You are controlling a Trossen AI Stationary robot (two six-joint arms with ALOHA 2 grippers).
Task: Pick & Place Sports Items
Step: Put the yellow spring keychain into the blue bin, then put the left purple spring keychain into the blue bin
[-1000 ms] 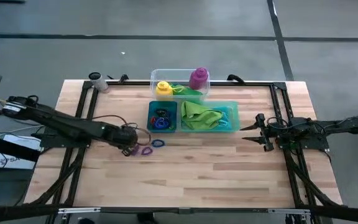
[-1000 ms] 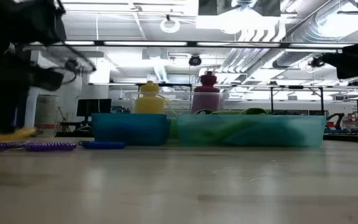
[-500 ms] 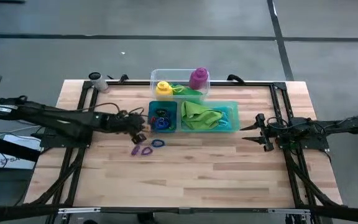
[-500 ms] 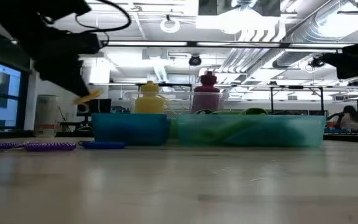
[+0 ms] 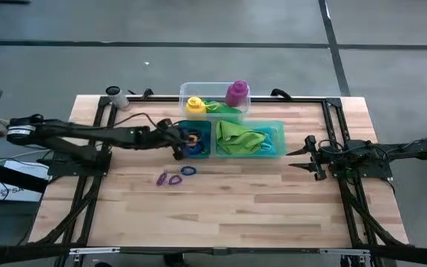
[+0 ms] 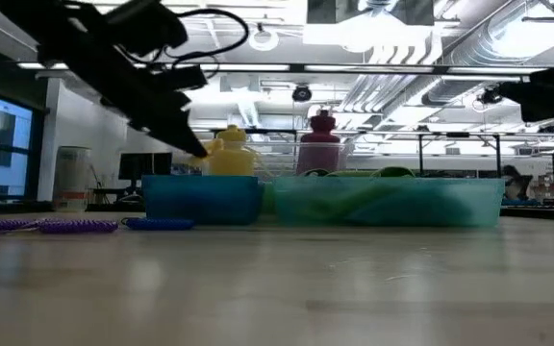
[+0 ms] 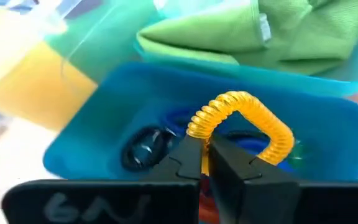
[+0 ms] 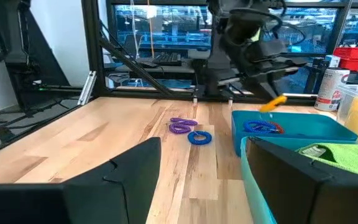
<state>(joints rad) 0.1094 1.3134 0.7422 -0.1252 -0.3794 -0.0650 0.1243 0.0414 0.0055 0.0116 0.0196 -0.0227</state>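
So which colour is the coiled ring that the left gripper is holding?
Yellow-orange; the coiled ring shows best in the left wrist view.

Both arms were dark, slim and jointed. The left arm (image 5: 87, 137) carried a pale, silvery joint near its base end and a thin black cable looping loosely along its length. Its gripper (image 7: 205, 163) had two black, wedge-shaped fingers (image 7: 182, 163), and faint handwritten pale marks showed on the black body behind them. The right arm (image 5: 391, 154) ended in a gripper (image 5: 302, 158) with thin, pointed black fingers.
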